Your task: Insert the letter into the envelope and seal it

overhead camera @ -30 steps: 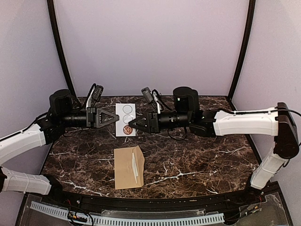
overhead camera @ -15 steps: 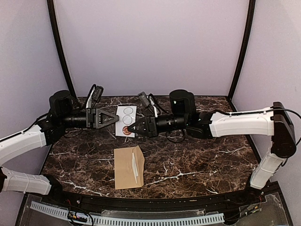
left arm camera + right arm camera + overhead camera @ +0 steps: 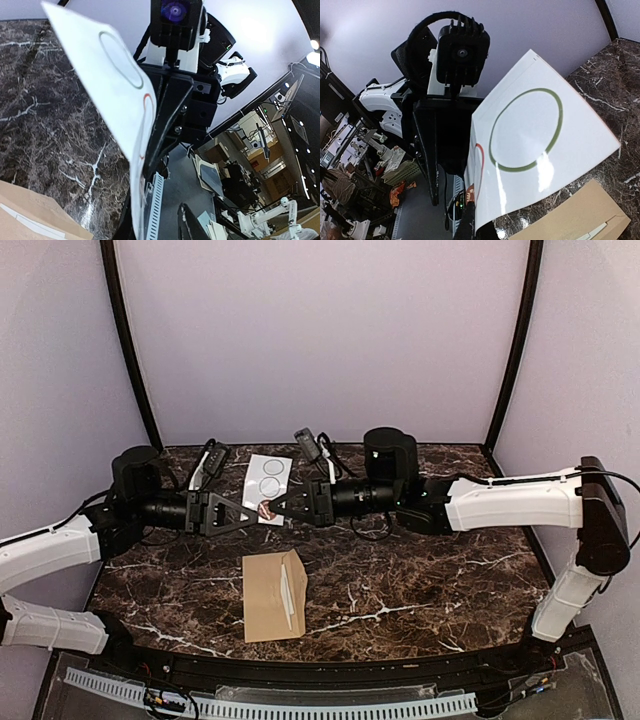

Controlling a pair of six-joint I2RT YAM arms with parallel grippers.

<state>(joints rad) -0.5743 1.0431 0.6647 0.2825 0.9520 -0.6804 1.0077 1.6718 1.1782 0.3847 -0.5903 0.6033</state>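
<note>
The tan envelope (image 3: 265, 602) lies flat near the table's front, flap open with its thin white strip (image 3: 288, 590) showing. It also shows in the left wrist view (image 3: 30, 215) and the right wrist view (image 3: 585, 215). No separate letter is in view. My right gripper (image 3: 274, 508) is shut on the lower edge of the white sticker card (image 3: 268, 476) and holds it tilted off the table, by a red-brown sticker (image 3: 266, 509). My left gripper (image 3: 248, 516) faces it tip to tip and looks open, with the card's edge (image 3: 136, 200) between its fingers.
The dark marble table (image 3: 420, 580) has a black rim at the front edge (image 3: 330, 668). Both arms reach across the back half of the table. Black frame posts (image 3: 128, 350) stand at the back corners.
The sticker card was already up off the table and now tilts in the right gripper. My left gripper has moved down and right to the card's lower edge.
</note>
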